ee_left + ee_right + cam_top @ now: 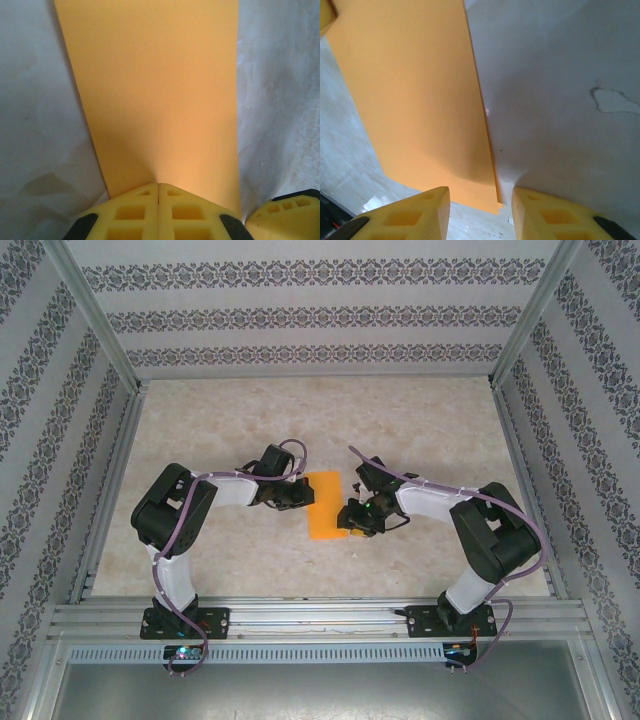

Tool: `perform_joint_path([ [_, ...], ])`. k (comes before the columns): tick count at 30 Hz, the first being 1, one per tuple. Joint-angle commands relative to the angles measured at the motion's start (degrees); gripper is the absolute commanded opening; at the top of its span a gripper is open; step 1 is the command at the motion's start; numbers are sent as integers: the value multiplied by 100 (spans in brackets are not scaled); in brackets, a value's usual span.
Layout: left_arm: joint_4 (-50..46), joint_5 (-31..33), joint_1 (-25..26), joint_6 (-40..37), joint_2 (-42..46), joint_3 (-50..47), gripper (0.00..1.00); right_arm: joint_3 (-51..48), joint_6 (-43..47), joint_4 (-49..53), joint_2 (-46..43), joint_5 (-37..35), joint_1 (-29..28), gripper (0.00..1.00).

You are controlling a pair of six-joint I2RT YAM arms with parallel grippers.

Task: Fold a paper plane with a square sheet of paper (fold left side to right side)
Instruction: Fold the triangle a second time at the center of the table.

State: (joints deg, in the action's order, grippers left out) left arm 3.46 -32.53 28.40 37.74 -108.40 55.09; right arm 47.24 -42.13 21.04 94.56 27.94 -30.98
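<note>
Thin bright orange sheet of paper (155, 90), matt and smooth (barely a wrinkle); yellow moulded plastic fingers (131, 214), dull-surfaced; pale mottled tabletop (560, 90), faintly glossy.

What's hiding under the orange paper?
The orange paper lies on the pale table, which shows all around it. The patch right beneath is covered, so anything hiding there cannot be seen.

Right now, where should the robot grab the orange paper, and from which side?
Probably its right edge at the near corner, coming from the right. The paper lies flat and thin, so only an edge gives a hold; the shut left gripper presses its left edge, and the open right gripper straddles that corner.
</note>
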Motion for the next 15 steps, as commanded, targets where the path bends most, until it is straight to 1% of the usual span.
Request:
perform_joint_path([
  [1, -211, 116, 3, -153, -181, -139, 0, 92, -100, -205, 176, 241, -161, 37],
  [15, -147, 106, -2, -138, -157, -216, 0, 102, -244, -437, 89, 306, -145, 36],
])
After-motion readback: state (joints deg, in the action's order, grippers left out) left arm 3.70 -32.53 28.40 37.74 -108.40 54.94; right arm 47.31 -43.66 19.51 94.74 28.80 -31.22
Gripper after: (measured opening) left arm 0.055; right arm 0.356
